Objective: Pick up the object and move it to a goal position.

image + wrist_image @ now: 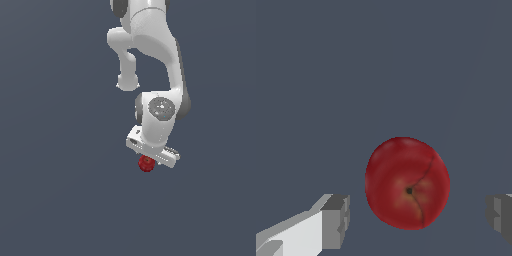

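The object is a small dark-red round fruit-like ball point(407, 183) with a dark spot and a thin crease on top. In the wrist view it lies between my two grey fingertips point(336, 221), with a clear gap on each side. My gripper point(418, 220) is open around it and touches nothing. In the exterior view the ball point(146, 163) shows just below the white hand of my gripper point(151, 159), partly covered by it. The fingers are hidden there.
A plain dark blue-grey surface point(60, 190) fills both views. The white arm point(150, 45) reaches down from the top of the exterior view. No other objects or marks show.
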Robot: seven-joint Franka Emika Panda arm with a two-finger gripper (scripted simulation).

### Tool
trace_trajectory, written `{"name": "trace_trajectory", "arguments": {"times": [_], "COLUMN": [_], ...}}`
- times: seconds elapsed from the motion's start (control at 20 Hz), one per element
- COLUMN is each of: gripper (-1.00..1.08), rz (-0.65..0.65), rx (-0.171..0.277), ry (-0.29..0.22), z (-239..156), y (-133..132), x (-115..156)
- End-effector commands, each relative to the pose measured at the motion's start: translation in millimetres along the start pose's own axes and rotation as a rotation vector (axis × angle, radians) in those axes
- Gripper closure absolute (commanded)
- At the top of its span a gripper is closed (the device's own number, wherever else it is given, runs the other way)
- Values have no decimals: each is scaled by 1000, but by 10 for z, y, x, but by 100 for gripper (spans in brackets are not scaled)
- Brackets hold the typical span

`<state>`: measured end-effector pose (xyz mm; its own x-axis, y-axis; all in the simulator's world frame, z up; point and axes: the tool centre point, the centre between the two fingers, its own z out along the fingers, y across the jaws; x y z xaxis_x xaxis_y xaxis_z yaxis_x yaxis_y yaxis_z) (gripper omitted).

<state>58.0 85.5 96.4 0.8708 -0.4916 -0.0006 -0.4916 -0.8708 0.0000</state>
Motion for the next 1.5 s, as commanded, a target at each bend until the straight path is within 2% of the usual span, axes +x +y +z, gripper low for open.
{"name": "trace_trajectory", "arguments": {"times": [0.0,0.25,0.65,0.9,0.95,1.45], "gripper": [-92,-92,-92,-92,108,108], "rz": [0,1,4,4,4,4], "rx": [0,0,0,0,0,0], "ry": [0,0,1,1,1,0], "z": [0,100,476,503,503,506], "y": [0,0,4,-3,-3,-6], "x": [0,-2,-9,3,3,-3]}}
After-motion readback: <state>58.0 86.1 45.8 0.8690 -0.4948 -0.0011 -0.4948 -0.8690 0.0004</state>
